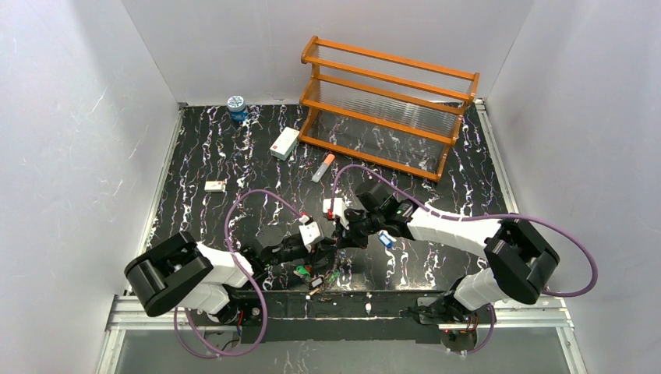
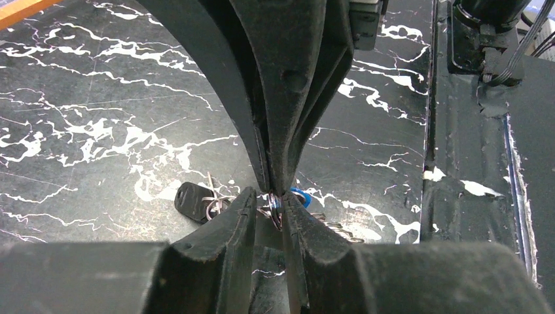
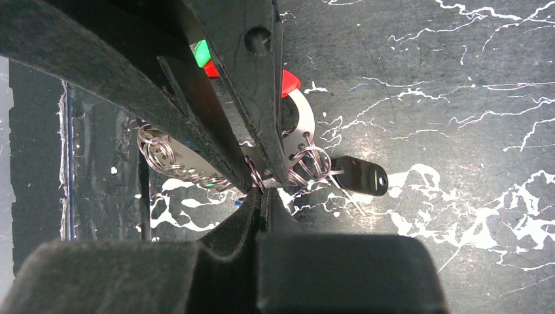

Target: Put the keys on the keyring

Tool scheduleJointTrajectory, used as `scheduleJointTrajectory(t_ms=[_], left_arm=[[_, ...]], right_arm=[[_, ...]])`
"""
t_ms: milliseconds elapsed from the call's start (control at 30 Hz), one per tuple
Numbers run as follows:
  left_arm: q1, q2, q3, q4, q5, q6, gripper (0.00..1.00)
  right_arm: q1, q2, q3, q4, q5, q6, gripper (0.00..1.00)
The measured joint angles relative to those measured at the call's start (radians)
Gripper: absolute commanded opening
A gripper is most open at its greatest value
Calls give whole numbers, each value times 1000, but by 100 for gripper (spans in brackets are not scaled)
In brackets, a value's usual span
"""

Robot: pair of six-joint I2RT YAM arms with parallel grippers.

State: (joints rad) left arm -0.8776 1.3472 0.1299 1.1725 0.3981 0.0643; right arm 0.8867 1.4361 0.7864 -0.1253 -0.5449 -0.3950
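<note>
Starting at the near edge of the black, white-veined worktop [image 1: 468,175], close to its middle, a green-headed key [image 1: 304,271] lies flat. A blue-headed key [image 1: 386,241] lies a little farther in and to the right. Between them the two claws meet tip to tip. The keyring [image 3: 302,118] is a thin curved loop, white along one stretch and red at the end that shows. It lies beneath the claws, partly hidden by a finger, with several wire rings [image 3: 314,160] and a black fob [image 3: 360,175] bunched at its white part. The right claw [image 3: 262,203] is fully closed, and one small split ring [image 3: 254,175] sits right at its tips. The left claw [image 2: 271,212] shows only a narrow slit around that same ring; I cannot tell whether either claw truly clamps it. Farther in lie an orange-and-white tube [image 1: 323,167], a small white card [image 1: 214,185] and a white box [image 1: 284,143] with a red mark, its lettering too small to read. A blue jar [image 1: 236,107] stands at the far left corner, and an orange wooden rack [image 1: 386,105] stands along the far edge, toward the right.
</note>
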Motion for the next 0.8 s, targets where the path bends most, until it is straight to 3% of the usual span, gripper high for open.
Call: scheduleJointTrajectory(t_ms=[233,433,667,800], left_arm=[[0,16,11,-24,6,2,0],[0,-19,10,-61,-18,7,0],[-2,-82,-5,-79,-58,13,0],[-2,-88,-10,-73,-65,10,0]], right_arm=[[0,-3,0,0,6,3,1],[0,-3,0,6,7,6,1],[0,-25,-14,66,3,29,37],[-4,-61,-58,138,-9,55,51]])
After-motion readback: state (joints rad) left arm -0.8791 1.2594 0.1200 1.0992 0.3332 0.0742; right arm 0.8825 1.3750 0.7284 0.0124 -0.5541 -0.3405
